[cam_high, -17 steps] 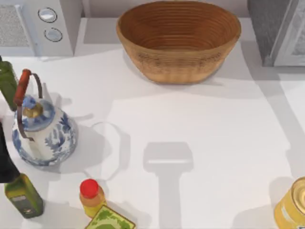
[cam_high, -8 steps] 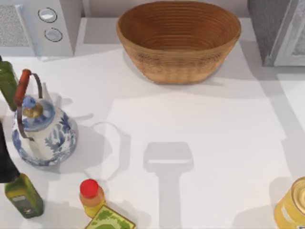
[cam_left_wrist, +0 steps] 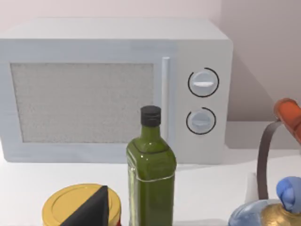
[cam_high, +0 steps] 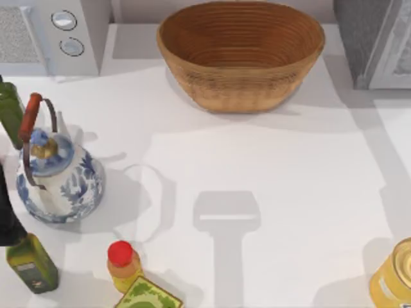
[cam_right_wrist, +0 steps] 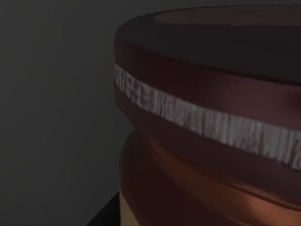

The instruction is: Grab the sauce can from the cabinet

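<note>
Sauce can (cam_right_wrist: 211, 117) very close before the right wrist camera, in the dim inside of the cabinet (cam_high: 376, 38) at the far right of the table. Maroon rim and pale ribbed band plain to see, rounded body below; upright, by the look of it. Opening of the right gripper, and whether anything is in its hold: cannot tell from these views.

Step in hand, at a guess: the last approach and the clamp on the can. To do it well:
- Come in level and square to the can, with the contact on the straight wall below the rim, not on the rim's overhang.
- Close slowly and evenly, so as not to push the can deeper or tip it.
- Draw straight back out through the door opening, clear of the frame, before any lift or turn.
- Steer wide of the basket (cam_high: 241, 54) and the yellow can (cam_high: 395, 279) on the way out.

Left arm (cam_high: 6, 221) parked at the left edge, beside the teapot (cam_high: 58, 173).
</note>
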